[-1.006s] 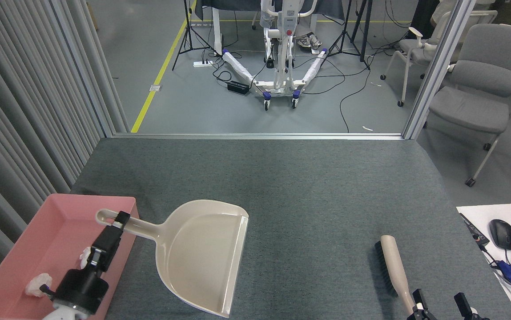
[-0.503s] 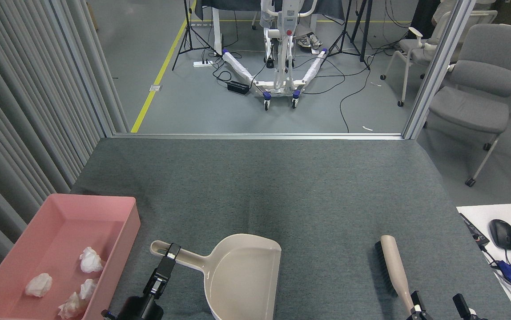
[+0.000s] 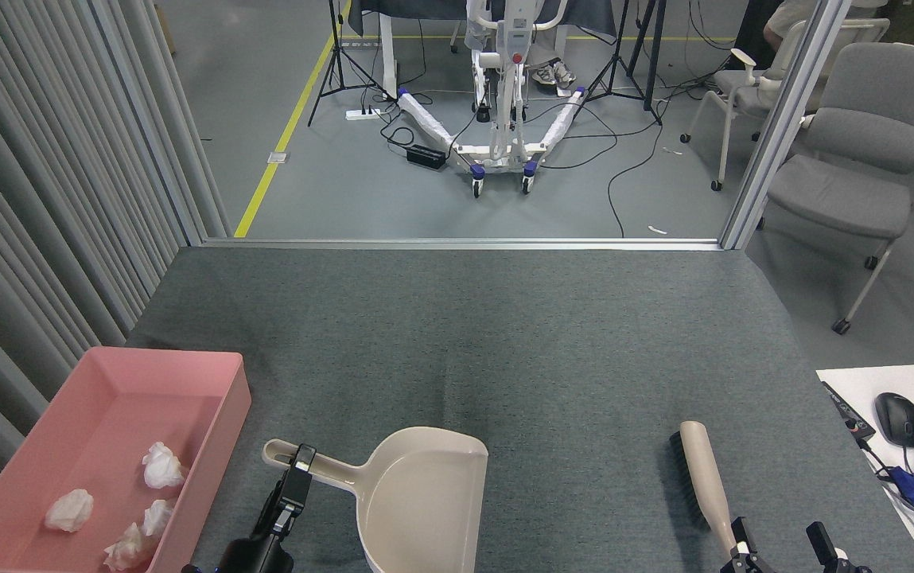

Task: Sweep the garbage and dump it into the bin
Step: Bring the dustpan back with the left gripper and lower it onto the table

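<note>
Since half a second ago the beige plastic long-handled dustpan (image 3: 425, 501) has moved slightly toward me and to the left, and its scoop now hangs low over the grey felt-covered worktop (image 3: 504, 342), just right of the shallow pink plastic bin (image 3: 230, 382). My left gripper (image 3: 297, 465) has its fingers clamped on the dustpan's handle near the hanging loop; that seems the sensible place to hold it, since the pan looks light and stiff, though the smooth plastic could twist in a narrow pinch if I tip it fast. Four small crumpled white tissue wads (image 3: 162, 465) lie inside the bin, toward its near end, and I see none on the worktop, so I judge the dumping done. They look feather-light and soft and would roll or drift at any nudge. My right gripper (image 3: 779, 549) stands with its fingers apart at the bottom edge, just beside the handle end of the beige brush with black bristles (image 3: 699, 473), which lies on the worktop; whether a finger touches it I cannot tell.
</note>
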You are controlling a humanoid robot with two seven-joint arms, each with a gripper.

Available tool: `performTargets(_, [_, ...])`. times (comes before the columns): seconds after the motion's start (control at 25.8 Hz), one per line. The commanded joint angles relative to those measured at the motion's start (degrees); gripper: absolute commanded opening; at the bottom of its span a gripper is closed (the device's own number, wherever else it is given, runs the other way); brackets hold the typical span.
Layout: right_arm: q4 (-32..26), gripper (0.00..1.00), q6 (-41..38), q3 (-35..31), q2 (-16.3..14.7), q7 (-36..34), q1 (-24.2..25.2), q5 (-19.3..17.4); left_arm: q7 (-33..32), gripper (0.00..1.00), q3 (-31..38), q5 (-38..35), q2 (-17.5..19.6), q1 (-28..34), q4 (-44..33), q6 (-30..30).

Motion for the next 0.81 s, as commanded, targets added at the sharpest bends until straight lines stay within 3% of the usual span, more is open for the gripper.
performTargets(0.0, [0.0,0.9,0.0,0.0,0.1,-0.1,-0.5,0.0,0.5,0.0,2.0,0.3,-0.1,-0.1,-0.2,0.8])
performTargets(0.5, [0.0,0.9,1.0,0.2,-0.1,-0.1,-0.4,0.0,2.3,0.0,3.5,5.5,-0.6,-0.6,0.1,3.7])
performTargets(0.54, [0.0,0.9,1.0,0.2,-0.1,-0.1,-0.4,0.0,2.9,0.05,3.5,5.5,-0.6,-0.6,0.5,3.6])
performTargets(0.62, [0.0,0.9,1.0,0.2,-0.1,-0.1,-0.4,0.0,3.2,0.38,3.5,5.5,-0.7,-0.7,1.2,3.8])
performTargets(0.66, [0.0,0.9,1.0,0.2,-0.1,-0.1,-0.3,0.0,3.3,0.6,3.5,5.4,-0.7,-0.7,1.3,3.7])
performTargets(0.7, [0.0,0.9,1.0,0.2,-0.1,-0.1,-0.3,0.0,3.3,0.88,3.5,5.4,-0.8,-0.7,1.3,3.7])
performTargets(0.74, [0.0,0.9,1.0,0.2,-0.1,-0.1,-0.3,0.0,3.4,0.97,3.5,5.4,-0.7,-0.7,1.2,3.4])
performTargets(0.77, [0.0,0.9,1.0,0.2,-0.1,-0.1,-0.3,0.0,3.3,0.98,3.5,5.2,-0.7,-0.7,1.3,3.1])
